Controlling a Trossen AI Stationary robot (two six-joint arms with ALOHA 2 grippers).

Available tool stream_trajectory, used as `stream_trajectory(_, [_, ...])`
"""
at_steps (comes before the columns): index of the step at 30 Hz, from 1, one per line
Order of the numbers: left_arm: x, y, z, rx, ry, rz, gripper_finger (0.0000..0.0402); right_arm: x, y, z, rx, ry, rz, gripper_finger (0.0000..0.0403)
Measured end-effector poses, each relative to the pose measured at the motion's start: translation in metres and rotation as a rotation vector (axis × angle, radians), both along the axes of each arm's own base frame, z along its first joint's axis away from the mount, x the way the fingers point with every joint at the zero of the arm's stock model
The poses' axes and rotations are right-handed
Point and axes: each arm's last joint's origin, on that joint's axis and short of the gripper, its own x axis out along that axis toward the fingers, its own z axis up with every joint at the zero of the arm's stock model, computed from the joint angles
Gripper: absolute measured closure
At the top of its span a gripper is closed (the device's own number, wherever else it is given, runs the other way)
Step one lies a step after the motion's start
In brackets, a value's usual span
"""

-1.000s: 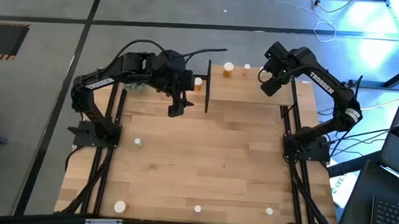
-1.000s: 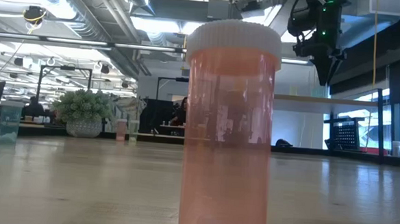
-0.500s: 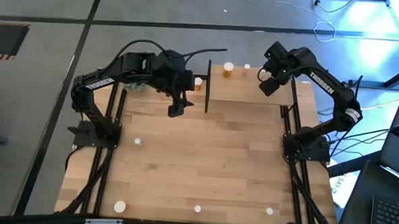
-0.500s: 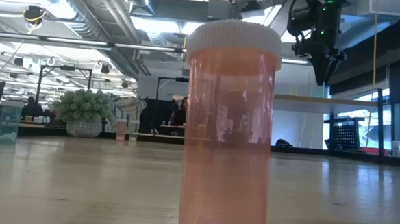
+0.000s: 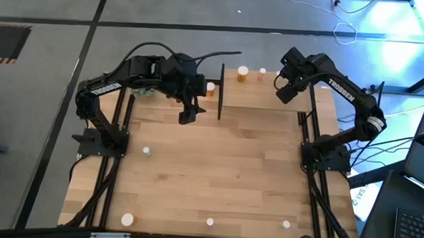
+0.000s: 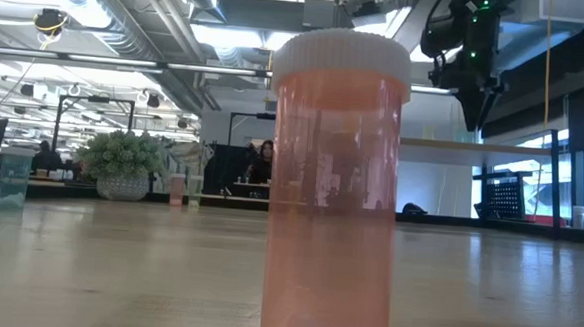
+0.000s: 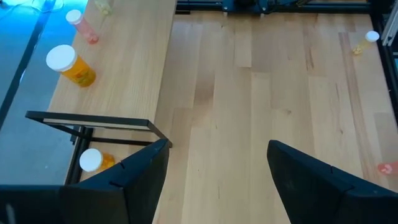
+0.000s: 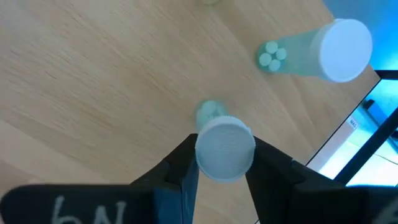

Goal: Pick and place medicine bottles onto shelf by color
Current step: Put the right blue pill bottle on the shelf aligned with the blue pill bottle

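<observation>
Over the far right corner of the table (image 5: 231, 177) my right claw (image 8: 224, 163) hangs in the air, pinching a green bottle (image 8: 224, 148) by its sides just under the white cap, one finger (image 8: 181, 163) on each flank. Below it, on the wood, a second green bottle (image 8: 323, 50) stands upright, white cap toward the camera, pale pills showing through its base; it is apart from the one I hold. From above, that claw (image 5: 284, 91) sits over the right end of the shelf (image 5: 253, 88), whose board lies along the far edge beside a thin black post (image 5: 221, 91).

On the shelf, from above, an orange bottle (image 5: 242, 74) stands with a smaller pink one (image 5: 262, 74) just to its right. My left wrist camera shows the same pair, orange (image 7: 70, 64) and pink (image 7: 81, 26), apart from each other, and a third orange bottle (image 7: 96, 161) behind the black frame, beside my finger (image 7: 134, 180).

My left claw (image 5: 188, 115) hovers near the far middle of the table, left of the post, fingers spread wide with nothing between them, only bare wood below.

Near the table's front edge several small bottles stand well apart: one (image 5: 127, 219) at the left, one (image 5: 210, 221) in the middle, one (image 5: 286, 224) at the right, and another (image 5: 147, 150) farther in on the left. The low camera is filled by a pink-orange bottle (image 6: 335, 186) standing upright right before it.
</observation>
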Motion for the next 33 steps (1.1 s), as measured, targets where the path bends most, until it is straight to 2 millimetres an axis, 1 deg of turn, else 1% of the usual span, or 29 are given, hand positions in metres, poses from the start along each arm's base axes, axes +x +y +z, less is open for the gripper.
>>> stream_trajectory(4, [0.0000,0.0000,0.0000,0.001,0.000,0.000,0.0133,0.0010,-0.0011,0.0033,-0.007,-0.006,0.014,0.0286])
stream_trajectory(12, [-0.0001,0.0000,0.0001,0.001,0.000,0.000,0.0133,0.0010,-0.0010,0.0033,-0.006,-0.007,0.015,0.0284])
stream_trajectory(18, [-0.0001,-0.0001,0.0001,-0.001,-0.001,0.001,0.0133,0.0015,-0.0009,0.0004,0.018,-0.006,0.017,0.0266])
stream_trajectory(26, [-0.0001,0.0000,0.0001,-0.003,-0.001,0.003,0.0133,0.0012,-0.0010,0.0017,0.007,-0.006,0.015,0.0234])
stream_trajectory(33, [-0.0001,0.0000,0.0001,-0.003,-0.001,0.003,0.0133,0.0007,-0.0003,0.0017,0.011,-0.006,-0.009,0.0229])
